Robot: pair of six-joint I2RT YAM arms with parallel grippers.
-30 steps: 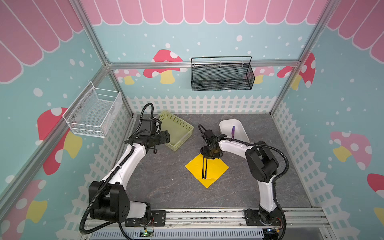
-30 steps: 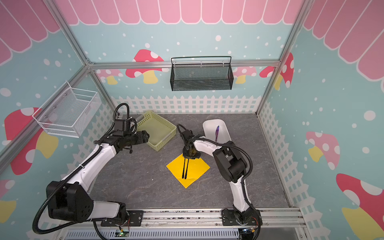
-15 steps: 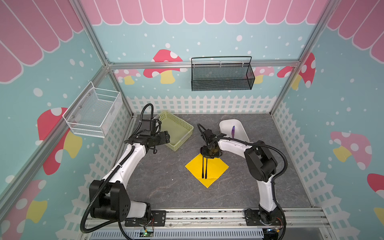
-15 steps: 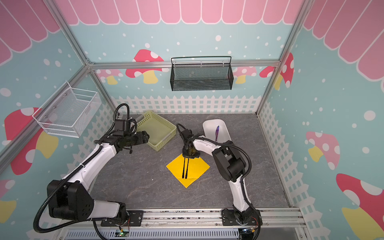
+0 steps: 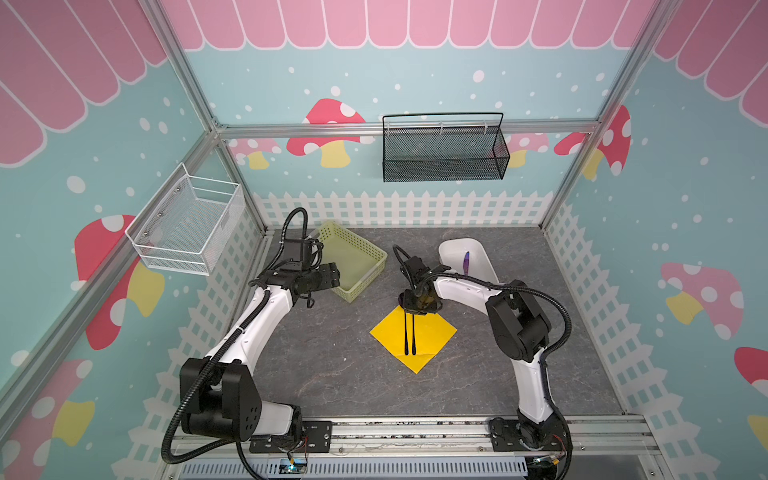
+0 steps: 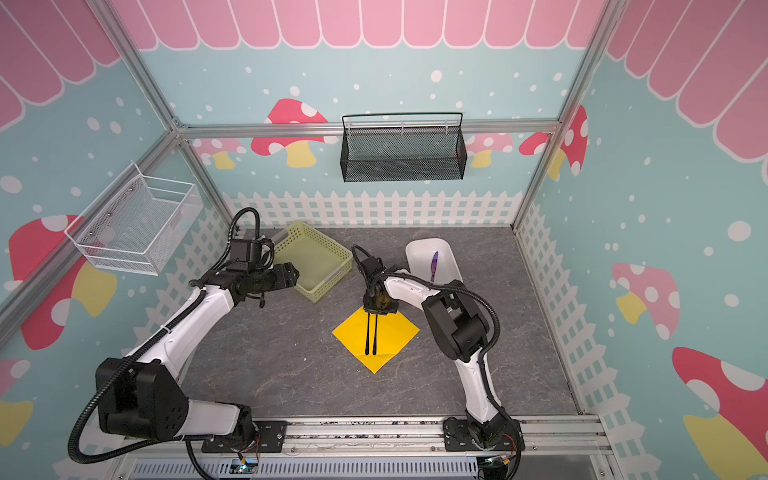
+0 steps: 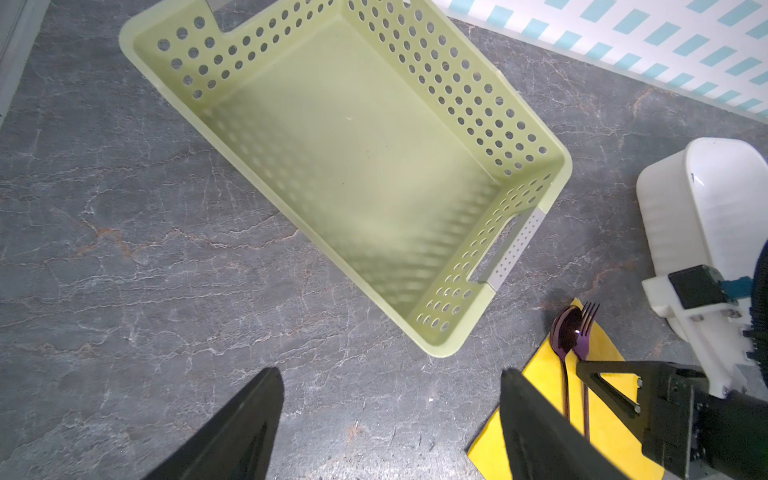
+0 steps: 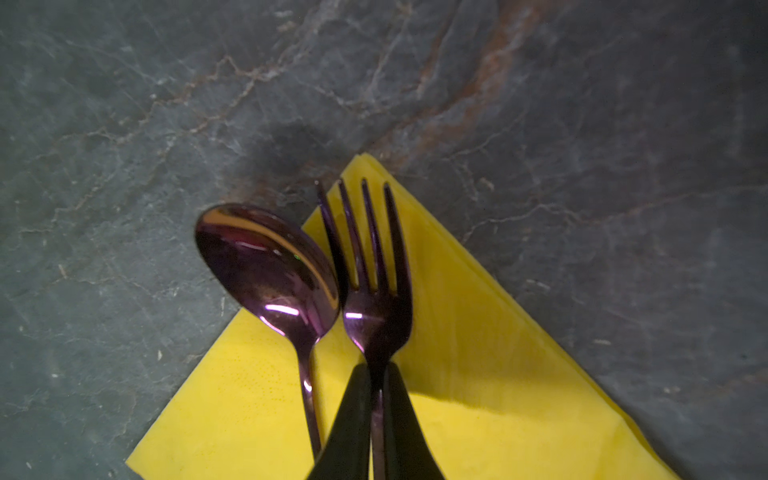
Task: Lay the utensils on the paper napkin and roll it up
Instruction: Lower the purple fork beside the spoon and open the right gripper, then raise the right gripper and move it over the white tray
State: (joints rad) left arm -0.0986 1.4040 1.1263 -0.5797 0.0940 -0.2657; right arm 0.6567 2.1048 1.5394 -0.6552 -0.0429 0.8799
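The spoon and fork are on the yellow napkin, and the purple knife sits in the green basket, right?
Not quite. The knife lies in the white tub, not the green basket, as both top views show. Spoon and fork are on the napkin.

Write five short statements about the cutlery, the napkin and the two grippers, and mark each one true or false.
1. The right gripper is shut on the fork, on its handle. True.
2. The spoon lies in the green basket. False: it lies beside the fork on the napkin, and the basket is empty.
3. The left gripper is open and holds nothing. True.
4. The knife is on the napkin. False: it is in the white container.
5. The napkin lies flat, not yet rolled. True.
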